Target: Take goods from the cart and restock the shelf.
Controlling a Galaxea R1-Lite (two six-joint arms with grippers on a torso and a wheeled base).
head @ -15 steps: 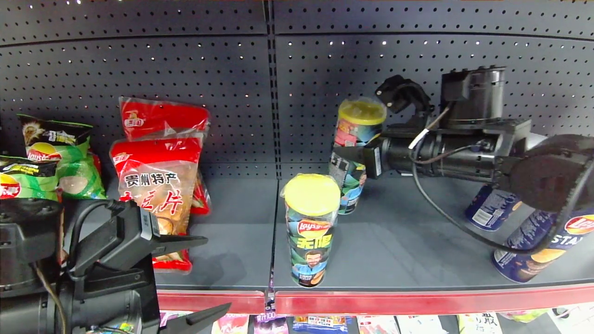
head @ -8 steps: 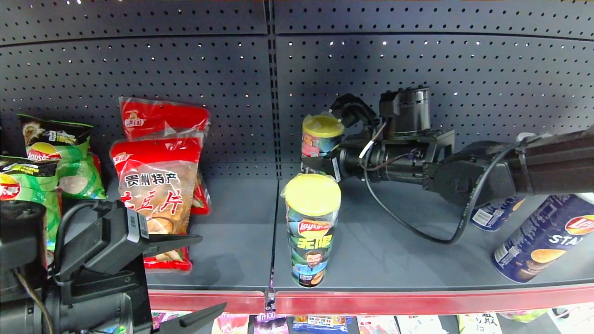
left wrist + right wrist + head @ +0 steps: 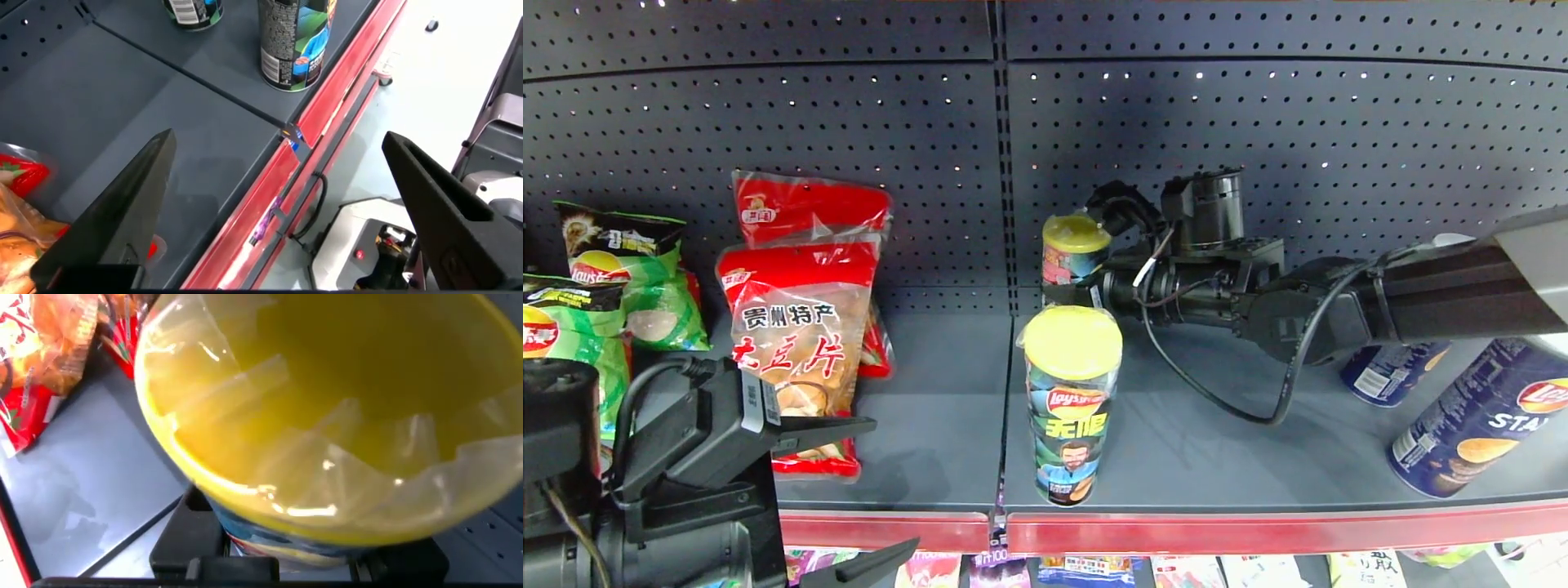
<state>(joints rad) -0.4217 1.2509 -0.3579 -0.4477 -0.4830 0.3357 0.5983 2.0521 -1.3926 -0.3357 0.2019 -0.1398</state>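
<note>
The right hand (image 3: 1068, 292) clamps a yellow-lidded chip can (image 3: 1076, 237) upright near the back of the shelf (image 3: 1217, 445), behind a second can (image 3: 1072, 408), while the left hand (image 3: 886, 486) gapes wide, empty.

A yellow-lidded cylindrical chip can (image 3: 1072, 253) is held upright at the back of the dark grey shelf (image 3: 931, 425), behind an identical can (image 3: 1070, 408)

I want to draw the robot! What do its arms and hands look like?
The left hand has two long, pointed black fingers. The right hand is black too, with a silver cylinder on top and a black cable looping beneath its arm.
</note>
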